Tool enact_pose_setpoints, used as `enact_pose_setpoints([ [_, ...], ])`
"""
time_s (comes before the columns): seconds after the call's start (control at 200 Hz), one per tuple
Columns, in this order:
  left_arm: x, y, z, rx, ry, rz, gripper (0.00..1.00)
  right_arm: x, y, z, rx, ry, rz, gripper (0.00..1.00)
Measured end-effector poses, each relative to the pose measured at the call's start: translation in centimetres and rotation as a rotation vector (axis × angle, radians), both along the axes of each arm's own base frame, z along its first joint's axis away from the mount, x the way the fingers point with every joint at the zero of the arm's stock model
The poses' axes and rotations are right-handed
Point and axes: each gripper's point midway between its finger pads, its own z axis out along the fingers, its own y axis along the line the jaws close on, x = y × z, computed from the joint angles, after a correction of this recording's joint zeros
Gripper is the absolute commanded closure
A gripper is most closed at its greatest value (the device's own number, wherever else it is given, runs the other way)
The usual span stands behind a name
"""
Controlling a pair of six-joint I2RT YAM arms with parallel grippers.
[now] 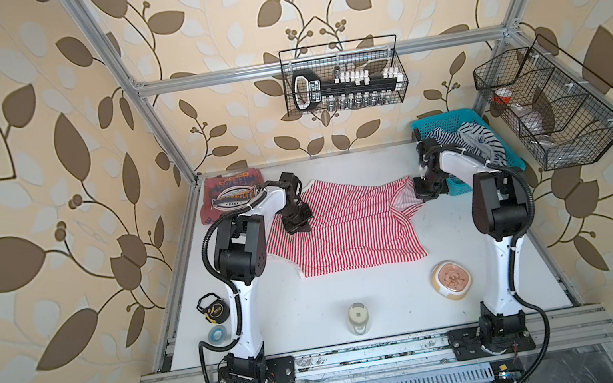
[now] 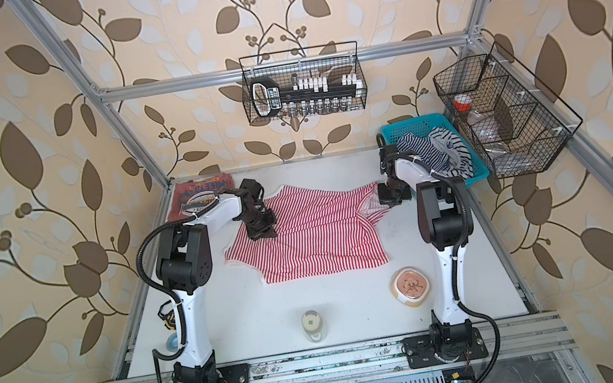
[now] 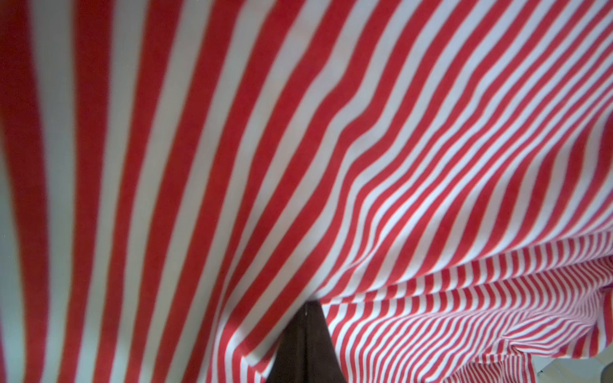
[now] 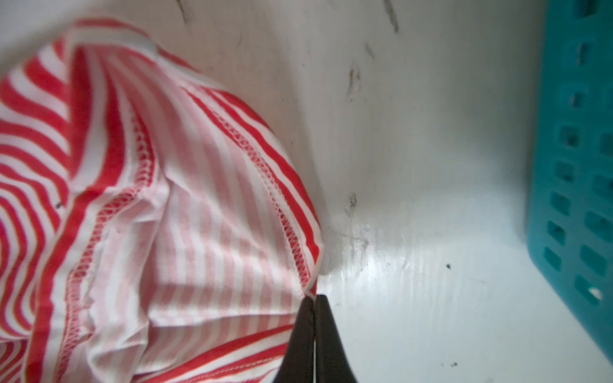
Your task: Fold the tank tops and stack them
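The red-and-white striped tank top (image 1: 345, 232) lies spread and wrinkled across the middle of the white table in both top views (image 2: 313, 242). My left gripper (image 1: 297, 225) is at its left part, shut on a pinch of the striped cloth (image 3: 365, 165), which drapes over the fingertips (image 3: 306, 306). My right gripper (image 1: 426, 198) is shut on the stitched hem at the top's right corner (image 4: 292, 238), fingertips (image 4: 313, 298) pressed together. The brick-red tank top (image 1: 232, 196) with the printed graphic lies folded in the back left corner (image 2: 199, 200).
A teal basket (image 1: 440, 121) with navy-striped clothes stands at the back right, close beside my right gripper (image 4: 577, 132). Toward the front are a bowl (image 1: 451, 278) and a jar (image 1: 359, 318). A tape measure (image 1: 214, 307) and tape roll (image 1: 217, 335) lie at the left edge.
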Motion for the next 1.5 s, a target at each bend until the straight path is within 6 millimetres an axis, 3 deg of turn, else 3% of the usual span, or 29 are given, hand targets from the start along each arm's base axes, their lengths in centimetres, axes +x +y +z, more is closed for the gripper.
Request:
enact_pose_setpoints([
  [0.1,0.0,0.0,0.0,0.0,0.002,0.0,1.0,-0.2,0.1,0.5,0.016,-0.018,0.001,0.74],
  [0.23,0.0,0.0,0.0,-0.001,0.001,0.001,1.0,-0.4,0.5,1.6,0.037,-0.051,-0.002,0.66],
  [0.34,0.0,0.0,0.0,-0.001,0.0,0.001,1.0,0.1,2.1,3.2,0.05,-0.098,0.025,0.65],
  [0.445,0.0,0.0,0.0,-0.001,0.001,0.001,1.0,0.3,5.1,4.1,0.073,-0.127,0.086,0.67],
  [0.585,0.0,0.0,0.0,-0.002,0.0,0.001,1.0,-0.3,8.9,3.7,0.086,-0.114,0.162,0.72],
  [0.695,0.0,0.0,0.0,-0.003,0.001,0.001,1.0,-0.8,10.3,3.0,0.087,-0.094,0.185,0.74],
  [0.845,0.0,0.0,0.0,-0.004,0.001,0.001,1.0,-1.8,10.2,1.8,0.074,-0.051,0.176,0.77],
  [1.11,0.0,-0.1,0.0,-0.009,0.003,0.0,1.0,-1.8,9.5,1.0,0.036,-0.033,0.159,0.74],
  [1.359,-0.1,-0.2,0.0,-0.016,0.005,0.0,1.0,-2.2,9.3,-1.6,0.024,0.028,0.153,0.67],
  [1.499,-0.1,-0.2,0.0,-0.017,0.006,-0.001,1.0,-2.1,9.3,-1.5,0.019,0.025,0.15,0.61],
])
